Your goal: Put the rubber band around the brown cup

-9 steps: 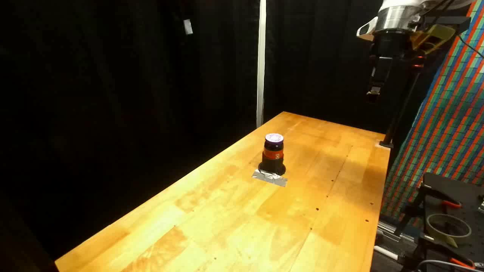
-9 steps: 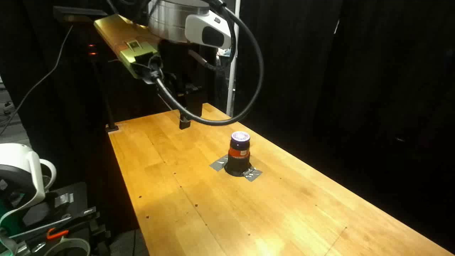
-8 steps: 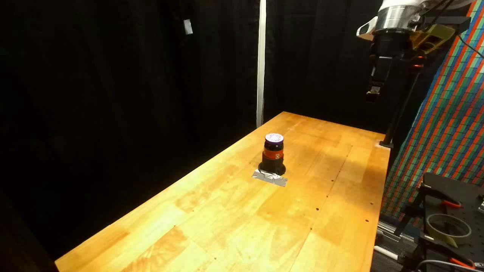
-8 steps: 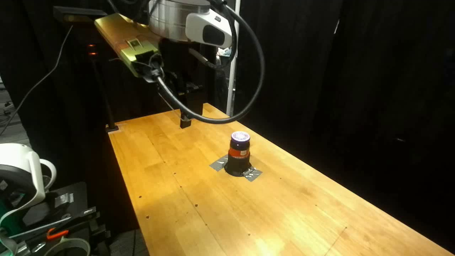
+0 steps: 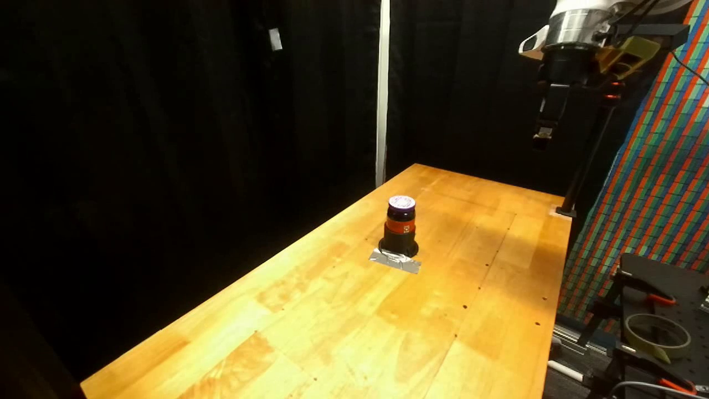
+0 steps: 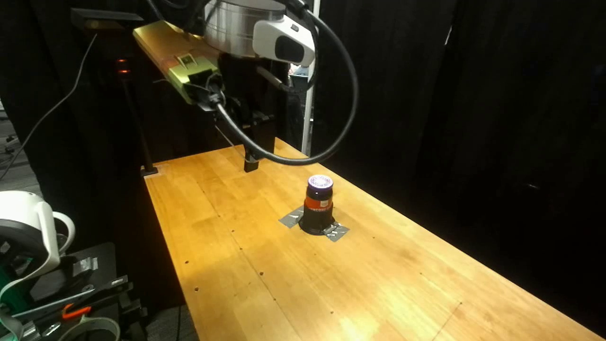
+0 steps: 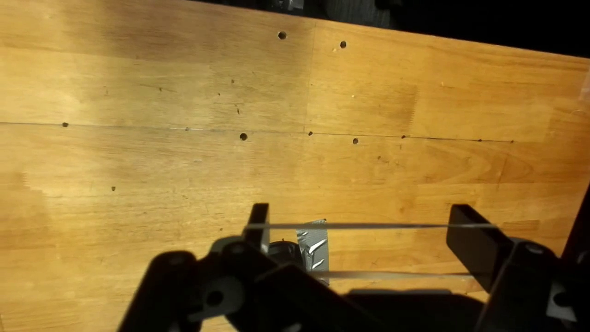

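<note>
While the arm (image 5: 576, 27) hangs at the upper right in an exterior view, the brown cup (image 5: 400, 226) stands upright near mid-frame on the counter (image 5: 332, 343). In an exterior view, silver tape (image 6: 337, 233) flanks its foot. Low in the wrist view, I see the jaws spread wide, the rubber band (image 7: 382, 226) stretched between them in two strands.

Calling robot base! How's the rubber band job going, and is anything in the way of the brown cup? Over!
End effector open, rubber band stretched between its fingers. Brown cup upright on table, not yet banded. Silver tape by its base, possible snag.
</note>
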Motion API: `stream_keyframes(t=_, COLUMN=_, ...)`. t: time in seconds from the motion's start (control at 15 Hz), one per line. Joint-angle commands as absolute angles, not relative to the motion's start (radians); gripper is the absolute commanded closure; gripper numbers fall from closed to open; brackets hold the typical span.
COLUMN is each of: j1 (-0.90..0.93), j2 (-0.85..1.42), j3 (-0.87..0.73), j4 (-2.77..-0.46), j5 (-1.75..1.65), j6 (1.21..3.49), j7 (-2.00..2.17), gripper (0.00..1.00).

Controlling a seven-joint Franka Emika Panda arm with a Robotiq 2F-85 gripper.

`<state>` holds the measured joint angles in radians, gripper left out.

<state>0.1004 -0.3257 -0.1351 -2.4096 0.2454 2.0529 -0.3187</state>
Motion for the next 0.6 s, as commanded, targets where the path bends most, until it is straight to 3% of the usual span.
stream_keyframes(t=0.0, j1=0.086, j2=-0.135, j3=-0.106, j4=-2.241, j5=0.242, j6=2.071, j7=-0.325, gripper=0.00)
stream_keyframes(t=0.53, j1=0.065, j2=0.317, j3=-0.016, j4=-1.792, j5=0.120, j6=2.028, j7=-0.210, gripper=0.00)
